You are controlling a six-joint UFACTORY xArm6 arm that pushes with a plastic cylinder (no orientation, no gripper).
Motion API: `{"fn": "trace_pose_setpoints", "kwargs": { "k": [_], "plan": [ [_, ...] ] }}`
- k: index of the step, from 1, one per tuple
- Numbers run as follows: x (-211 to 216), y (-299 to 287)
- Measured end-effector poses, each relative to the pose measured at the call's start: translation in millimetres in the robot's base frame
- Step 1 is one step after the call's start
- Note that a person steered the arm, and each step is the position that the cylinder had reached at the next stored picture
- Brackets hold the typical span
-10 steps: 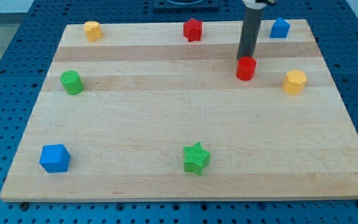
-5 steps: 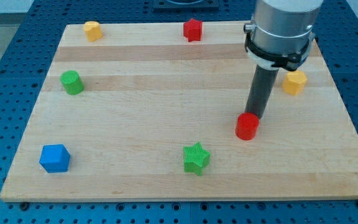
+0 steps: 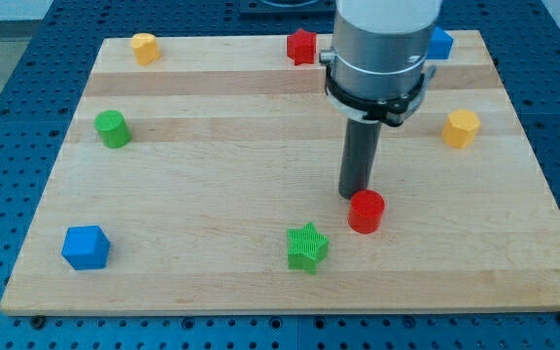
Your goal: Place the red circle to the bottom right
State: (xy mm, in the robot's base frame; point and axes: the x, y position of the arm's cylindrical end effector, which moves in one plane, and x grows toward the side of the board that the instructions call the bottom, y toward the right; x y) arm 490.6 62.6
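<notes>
Red circle (image 3: 366,211) now nearer green star (image 3: 307,246)

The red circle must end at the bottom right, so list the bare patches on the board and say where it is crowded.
Bare: the bottom right corner, below the yellow block and right of the red circle; also the middle stretch between the green circle and my tip. Crowded: my tip at the red circle's top edge, the green star close by.

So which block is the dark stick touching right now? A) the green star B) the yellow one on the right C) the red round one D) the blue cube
C: my tip sits right against the top edge of the red circle block, on the wooden board, apart from every other block.
</notes>
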Motion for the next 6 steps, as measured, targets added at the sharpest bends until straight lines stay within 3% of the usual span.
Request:
{"fn": "trace_pose_setpoints", "kwargs": {
  "k": [3,6],
  "plan": [
    [34.2,-22.8],
    [22.2,9.0]
  ]
}}
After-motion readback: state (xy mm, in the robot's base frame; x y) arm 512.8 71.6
